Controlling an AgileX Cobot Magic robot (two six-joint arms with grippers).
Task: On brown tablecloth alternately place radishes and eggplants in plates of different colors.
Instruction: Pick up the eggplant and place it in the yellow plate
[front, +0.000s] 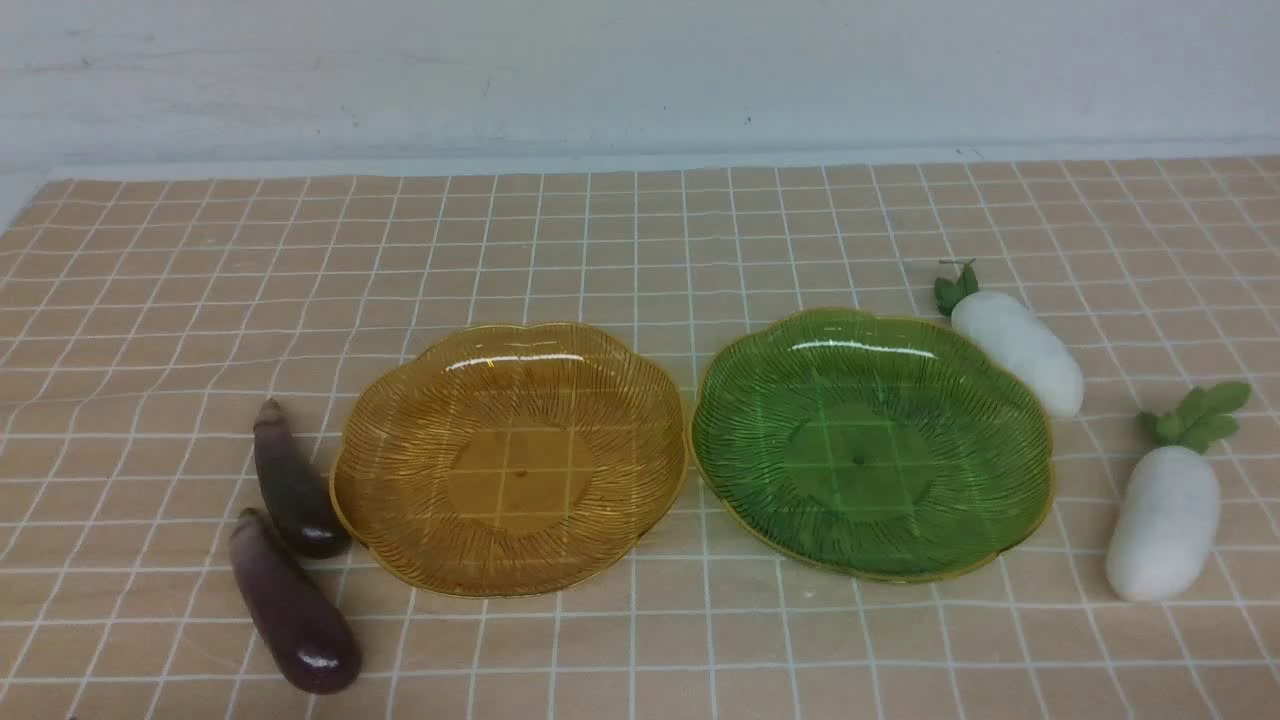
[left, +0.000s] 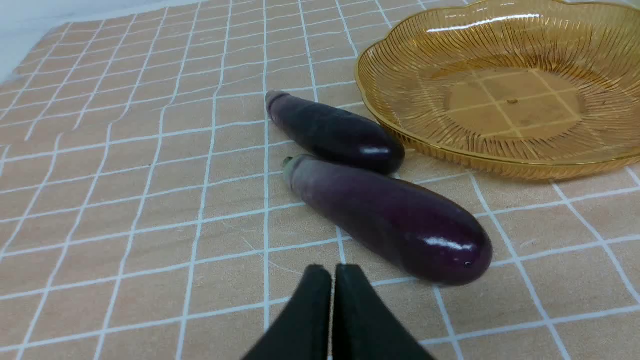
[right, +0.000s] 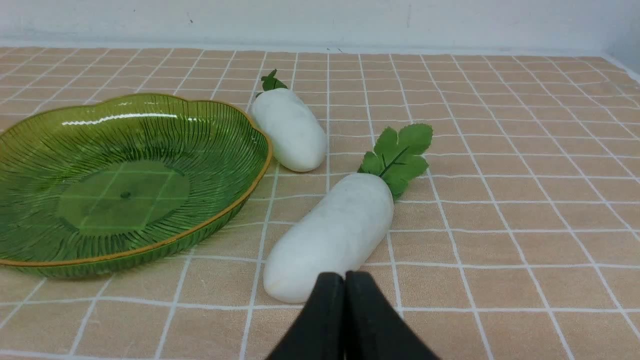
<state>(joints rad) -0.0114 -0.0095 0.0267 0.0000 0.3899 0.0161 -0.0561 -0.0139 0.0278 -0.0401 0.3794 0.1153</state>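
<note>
Amber plate (front: 400, 470) and green plate (front: 760, 420) are set side by side, almost touching, on the cloth (front: 640, 250); far eggplant (front: 292, 492) and near eggplant (front: 293, 606) are laid just left of the amber, far radish (front: 1020, 345) and near radish (front: 1165, 525) right of the green; left gripper (left: 332, 280) and right gripper (right: 345, 285) are held fully closed, near the near eggplant and near radish.

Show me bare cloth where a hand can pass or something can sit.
Free: brown tablecloth behind and in front of both plates; a narrower lane between green plate and near radish. Crowded: far eggplant and near eggplant close left of amber plate; the plates nearly touch; far radish hugs the green rim.
</note>
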